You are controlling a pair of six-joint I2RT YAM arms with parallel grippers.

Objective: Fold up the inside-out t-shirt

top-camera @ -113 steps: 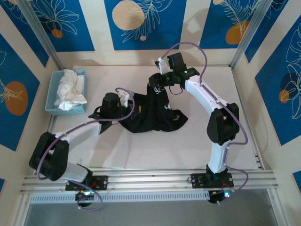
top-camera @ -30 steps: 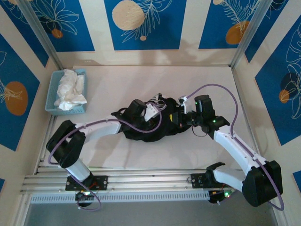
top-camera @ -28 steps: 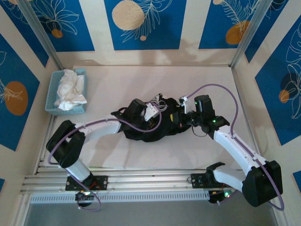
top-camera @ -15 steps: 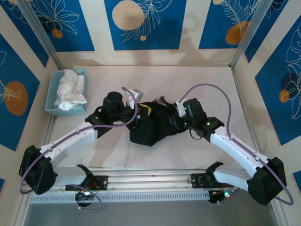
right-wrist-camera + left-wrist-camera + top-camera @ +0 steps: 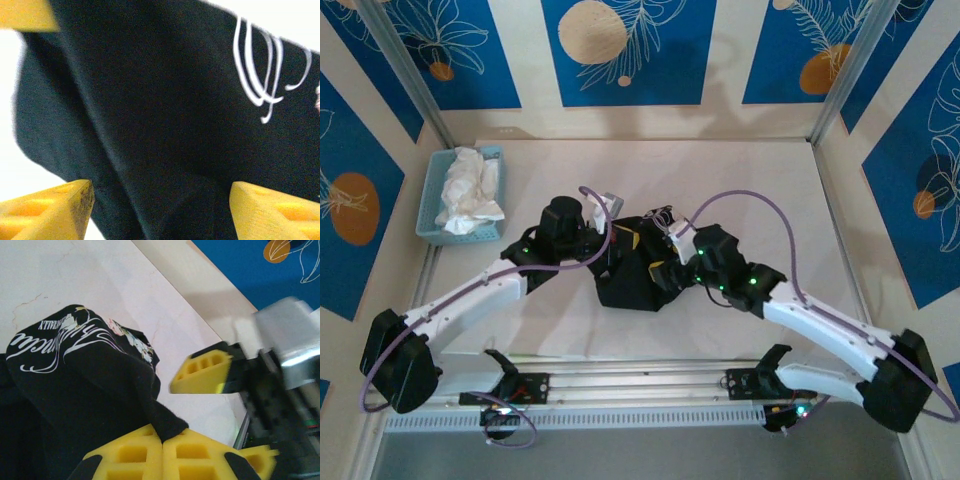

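T-shirt point(image 5: 632, 282) bunched in a heap, well right of the basket point(image 5: 428, 200). Left gripper point(image 5: 162, 452) clamped tight on a shirt fold. Right gripper point(image 5: 157, 195) spread wide against the cloth, gripping nothing.

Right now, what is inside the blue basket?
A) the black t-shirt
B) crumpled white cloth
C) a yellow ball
B: crumpled white cloth sits in the blue basket, while the black t-shirt lies out on the table.
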